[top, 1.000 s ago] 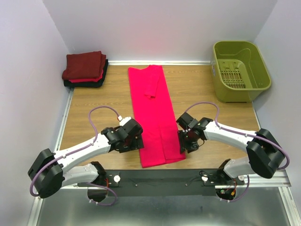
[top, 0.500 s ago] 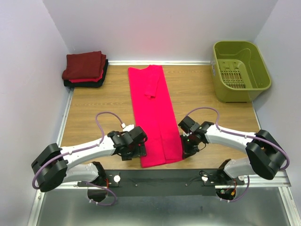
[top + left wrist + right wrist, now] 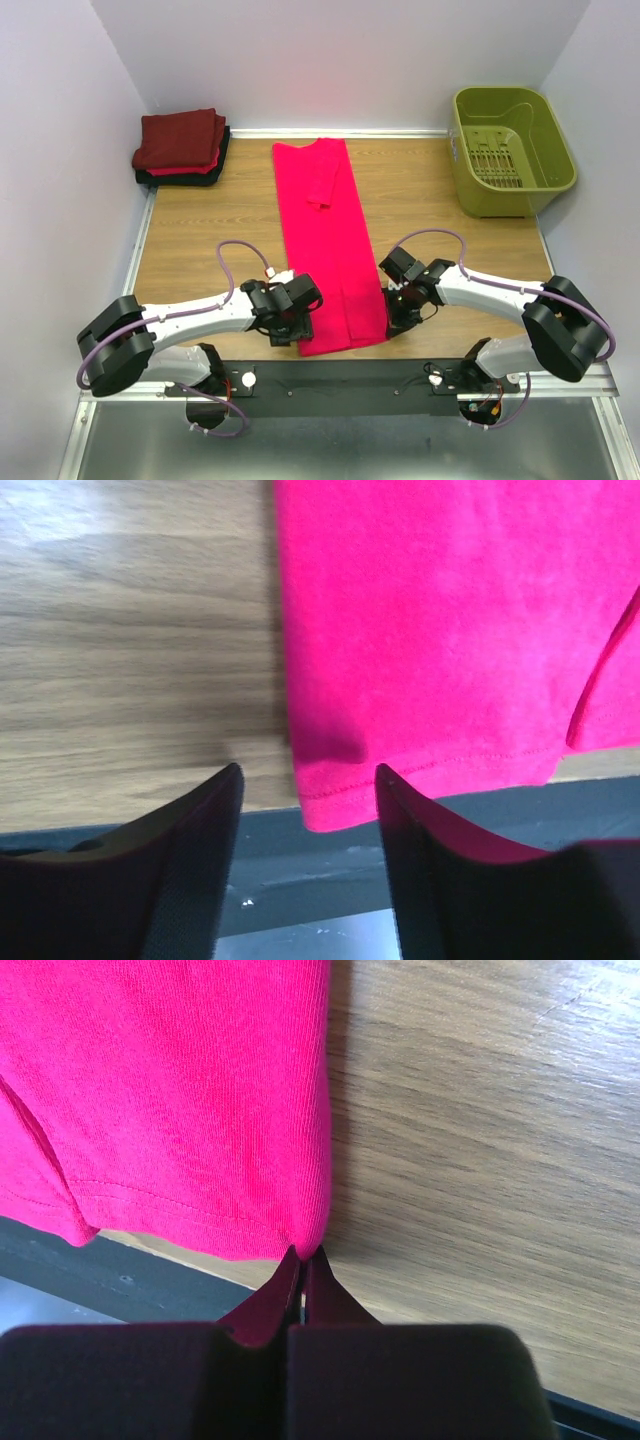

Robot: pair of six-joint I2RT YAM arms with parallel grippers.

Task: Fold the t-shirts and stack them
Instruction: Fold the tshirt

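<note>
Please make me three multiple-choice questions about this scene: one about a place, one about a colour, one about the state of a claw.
1. Where does the green basket stand?
A) far right corner of the table
B) near left corner
C) middle

2. What colour is the top shirt of the folded stack?
A) white
B) dark maroon
C) blue

3. How is the right claw?
A) wide open above the basket
B) shut on the near right corner of the pink t-shirt
C) open on bare wood

Answers:
1 A: it sits by the back wall, at the right.
2 B: maroon cloth lies uppermost.
3 B: the right wrist view shows the jaws closed at the hem corner.
</note>
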